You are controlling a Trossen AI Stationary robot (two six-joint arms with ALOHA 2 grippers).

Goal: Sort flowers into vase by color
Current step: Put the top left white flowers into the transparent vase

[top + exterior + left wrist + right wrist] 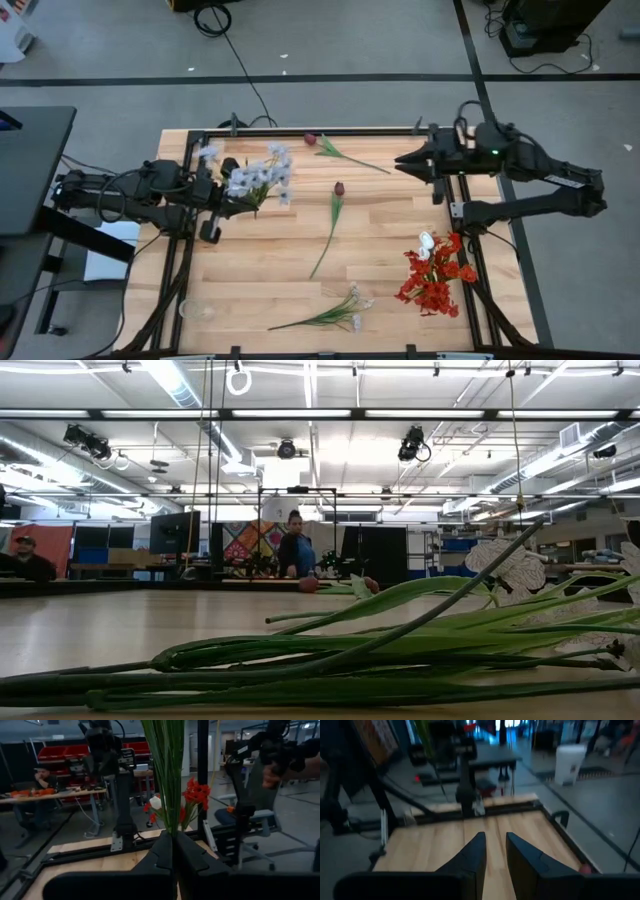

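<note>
So the left claw [228, 200] is clamped tight on the stems of the white flower bunch [262, 176], holding it up over the left side of the counter [280, 270]. The right claw [405, 161] hovers empty near the far right edge, fingers a little apart. Red flowers [434, 280] sit near right, maroon tulips [339, 188] and another white spray [352, 310] lying loose. I'd keep the stems vertical and the grip low so the blooms don't snag going into the vase.

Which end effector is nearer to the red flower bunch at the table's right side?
The right end effector. It hovers over the far right part of the table, with the red flower bunch nearer the front edge. The left end effector, holding white flowers, is across the table.
</note>
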